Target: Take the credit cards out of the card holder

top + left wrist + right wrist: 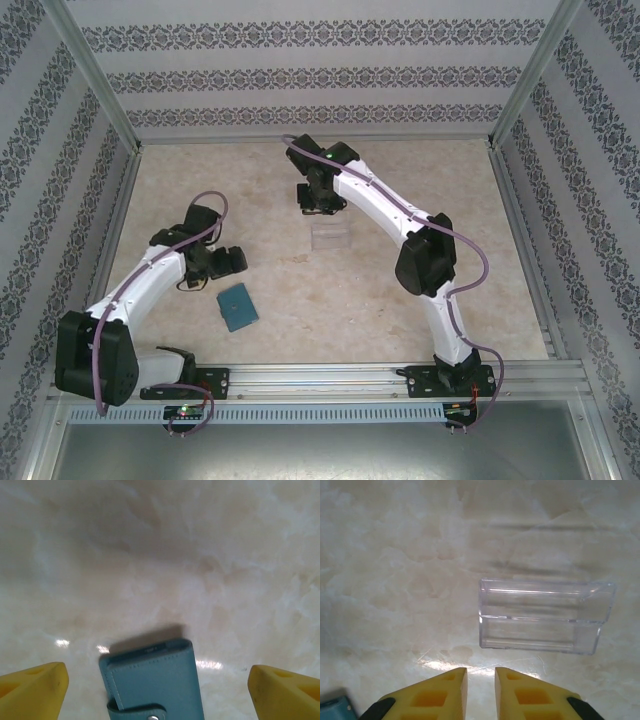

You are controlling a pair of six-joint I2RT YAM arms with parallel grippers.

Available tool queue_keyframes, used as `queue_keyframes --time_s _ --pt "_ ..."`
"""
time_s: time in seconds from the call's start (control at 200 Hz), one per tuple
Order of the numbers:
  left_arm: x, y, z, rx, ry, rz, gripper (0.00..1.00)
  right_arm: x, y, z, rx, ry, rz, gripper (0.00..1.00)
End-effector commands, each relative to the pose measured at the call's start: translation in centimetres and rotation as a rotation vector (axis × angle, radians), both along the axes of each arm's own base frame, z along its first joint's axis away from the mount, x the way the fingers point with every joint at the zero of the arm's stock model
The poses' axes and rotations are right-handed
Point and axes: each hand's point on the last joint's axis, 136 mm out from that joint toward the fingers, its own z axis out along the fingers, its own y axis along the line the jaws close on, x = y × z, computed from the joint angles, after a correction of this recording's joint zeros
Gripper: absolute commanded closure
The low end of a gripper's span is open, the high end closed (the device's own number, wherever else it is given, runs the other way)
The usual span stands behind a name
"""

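The card holder (238, 306) is a teal folding wallet lying closed on the marble table, near the left arm. In the left wrist view the card holder (155, 680) lies between my yellow fingertips with its snap tab fastened. My left gripper (157, 676) hangs over it, wide open and not touching it; from above the left gripper (238, 265) sits just behind the wallet. The credit cards are hidden. My right gripper (480, 672) is open by a narrow gap with nothing in it, hovering near a clear plastic tray (542, 615). The wallet's corner (335, 707) peeks in at bottom left.
The clear tray (331, 237) stands mid-table just in front of the right gripper (318, 205). Patterned walls and metal frame posts enclose the table on three sides. A metal rail (320, 375) runs along the near edge.
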Motion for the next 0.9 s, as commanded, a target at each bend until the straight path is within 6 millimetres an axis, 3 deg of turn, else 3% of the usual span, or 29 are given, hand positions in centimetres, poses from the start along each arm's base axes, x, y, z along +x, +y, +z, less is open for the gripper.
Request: queue_keyframes --time_s 0.0,0.175,0.375,0.894 --pt "-1.8 -0.5 -0.7 0.011 0.032 0.076 0.05 -0.5 -0.3 0.4 -0.006 -0.026 0.020 0.76" --pt "-3.9 -1.8 -3.0 0.027 0.084 0.086 0.04 -0.8 -1.4 -0.6 0.001 -0.008 0.009 0.76" --pt "-5.4 -2.0 -5.1 0.053 0.114 0.118 0.02 -0.9 -2.2 -0.6 0.013 -0.010 0.003 0.77" --pt "-5.2 -3.4 -6.9 0.020 0.134 0.101 0.11 -1.2 -3.1 -0.4 0.011 -0.009 0.008 0.77"
